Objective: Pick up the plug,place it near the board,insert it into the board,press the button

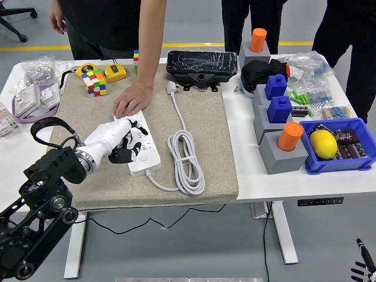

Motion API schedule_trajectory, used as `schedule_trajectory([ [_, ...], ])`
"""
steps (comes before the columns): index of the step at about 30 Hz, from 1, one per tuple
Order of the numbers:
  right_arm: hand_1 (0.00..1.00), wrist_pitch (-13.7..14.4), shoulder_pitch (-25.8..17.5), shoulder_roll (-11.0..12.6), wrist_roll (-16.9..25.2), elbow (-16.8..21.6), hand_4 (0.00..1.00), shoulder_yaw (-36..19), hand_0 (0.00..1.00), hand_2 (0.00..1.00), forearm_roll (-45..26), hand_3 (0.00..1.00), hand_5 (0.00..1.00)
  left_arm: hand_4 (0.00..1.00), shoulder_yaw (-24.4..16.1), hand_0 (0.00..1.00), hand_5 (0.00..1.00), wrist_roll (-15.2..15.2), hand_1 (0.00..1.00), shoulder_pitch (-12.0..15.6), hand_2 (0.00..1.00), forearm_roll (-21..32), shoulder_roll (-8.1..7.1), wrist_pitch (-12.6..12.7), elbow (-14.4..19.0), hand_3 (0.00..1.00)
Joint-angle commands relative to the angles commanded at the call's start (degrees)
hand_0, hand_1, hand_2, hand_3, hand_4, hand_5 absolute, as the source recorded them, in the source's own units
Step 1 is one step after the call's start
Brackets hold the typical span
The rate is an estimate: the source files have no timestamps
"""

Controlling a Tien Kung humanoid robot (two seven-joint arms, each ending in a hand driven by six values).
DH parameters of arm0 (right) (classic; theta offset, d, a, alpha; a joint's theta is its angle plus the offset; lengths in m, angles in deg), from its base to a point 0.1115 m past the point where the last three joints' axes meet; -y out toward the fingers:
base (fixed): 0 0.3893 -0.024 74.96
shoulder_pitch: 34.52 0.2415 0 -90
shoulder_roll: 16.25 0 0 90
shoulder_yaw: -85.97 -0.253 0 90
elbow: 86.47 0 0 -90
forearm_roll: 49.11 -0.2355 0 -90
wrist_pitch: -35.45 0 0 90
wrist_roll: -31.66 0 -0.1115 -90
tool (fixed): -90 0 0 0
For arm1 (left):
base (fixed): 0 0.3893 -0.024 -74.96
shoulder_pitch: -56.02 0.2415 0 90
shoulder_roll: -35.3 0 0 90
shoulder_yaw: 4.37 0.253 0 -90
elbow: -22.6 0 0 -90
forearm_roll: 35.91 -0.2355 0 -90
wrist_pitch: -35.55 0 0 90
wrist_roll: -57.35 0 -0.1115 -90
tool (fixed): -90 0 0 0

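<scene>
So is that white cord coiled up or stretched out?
Mostly coiled: the white cord lies in long loops on the mat, beside the power strip.

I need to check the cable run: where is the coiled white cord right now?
In the head view the coiled white cord lies on the beige mat, just right of the white power strip and in front of the black box.

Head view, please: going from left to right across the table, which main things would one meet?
Left hand → power strip → coiled white cable → grey block with orange cylinder → yellow lemon in the blue bin.
</scene>
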State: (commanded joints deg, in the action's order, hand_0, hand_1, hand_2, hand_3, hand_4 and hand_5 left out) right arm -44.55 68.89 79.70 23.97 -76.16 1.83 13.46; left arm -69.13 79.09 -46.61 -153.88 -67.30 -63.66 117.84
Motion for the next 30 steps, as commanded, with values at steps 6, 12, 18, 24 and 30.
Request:
schedule_trajectory([
  [6, 0.752, 0.0, -0.1, -0.2, 0.0, 0.0, 0.998, 0.1, 0.798, 0.746, 0.0, 0.809, 0.998, 0.670, -0.2, 0.391, 0.028, -5.0, 0.483, -0.4, 0.509, 3.2, 0.14, 7.3, -0.2, 0.765],
  [12, 0.752, 0.0, -0.1, -0.1, -0.1, 0.0, 0.998, 0.4, 0.798, 0.745, -0.2, 0.810, 0.998, 0.998, -0.2, 0.773, 0.400, -7.4, 0.920, -1.6, 0.907, 6.6, 0.32, 9.6, -3.1, 0.962],
  [18, 0.748, 0.0, -0.1, 0.0, -0.2, 0.0, 0.998, 0.6, 0.798, 0.745, -0.3, 0.810, 0.998, 0.998, 0.2, 0.943, 0.388, -10.6, 0.998, -3.2, 0.998, 10.6, 0.73, 12.4, -7.6, 0.998],
  [24, 0.748, 0.0, -0.4, -0.1, -0.3, 0.0, 0.998, 0.8, 0.798, 0.745, -0.3, 0.810, 0.998, 0.998, 0.6, 0.943, 0.388, -12.3, 0.998, -4.4, 0.998, 13.9, 1.18, 13.2, -11.5, 0.998],
  [30, 0.746, 0.0, -0.4, -0.1, -0.4, 0.0, 0.998, 1.1, 0.797, 0.743, -0.3, 0.809, 0.998, 0.998, 1.3, 0.998, 0.376, -11.7, 0.998, -6.4, 0.998, 11.6, 1.54, 11.7, -17.7, 0.998],
])
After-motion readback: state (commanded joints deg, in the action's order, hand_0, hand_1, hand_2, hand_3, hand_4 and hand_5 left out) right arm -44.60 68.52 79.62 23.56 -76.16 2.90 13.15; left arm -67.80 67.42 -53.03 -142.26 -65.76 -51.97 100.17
